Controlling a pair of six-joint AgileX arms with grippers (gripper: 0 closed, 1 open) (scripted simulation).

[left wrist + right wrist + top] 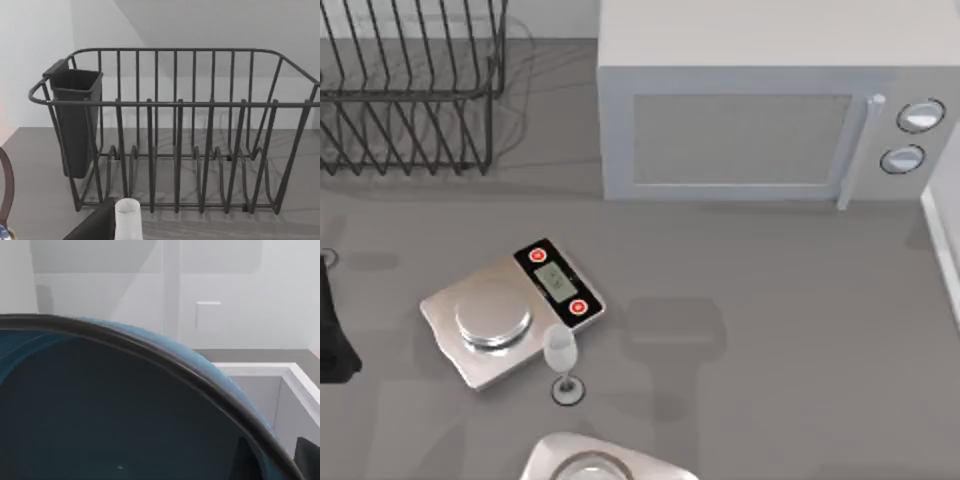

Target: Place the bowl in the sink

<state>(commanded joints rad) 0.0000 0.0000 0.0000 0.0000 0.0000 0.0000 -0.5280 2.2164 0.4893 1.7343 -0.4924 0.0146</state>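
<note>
The bowl [125, 410], glossy blue-teal with a thin dark reddish-brown rim, sits very close in the right wrist view. My right gripper [275, 460] is shut on its rim, with one dark finger [245, 460] inside the bowl and the other outside. Just beyond the bowl lies the sink's white rim [290, 371], with a pale basin wall below it. In the top view the sink's edge [942, 240] runs along the right side of the counter. My left arm [332, 330] is parked at the left edge of the table.
A kitchen scale [510, 310] and a small clear stemmed glass [562, 360] stand left of centre. A black wire dish rack [410, 90] with a dark utensil cup [75, 120] is at the back left, and a microwave [760, 110] at the back right. A pale shape [610, 465] pokes in at the front edge.
</note>
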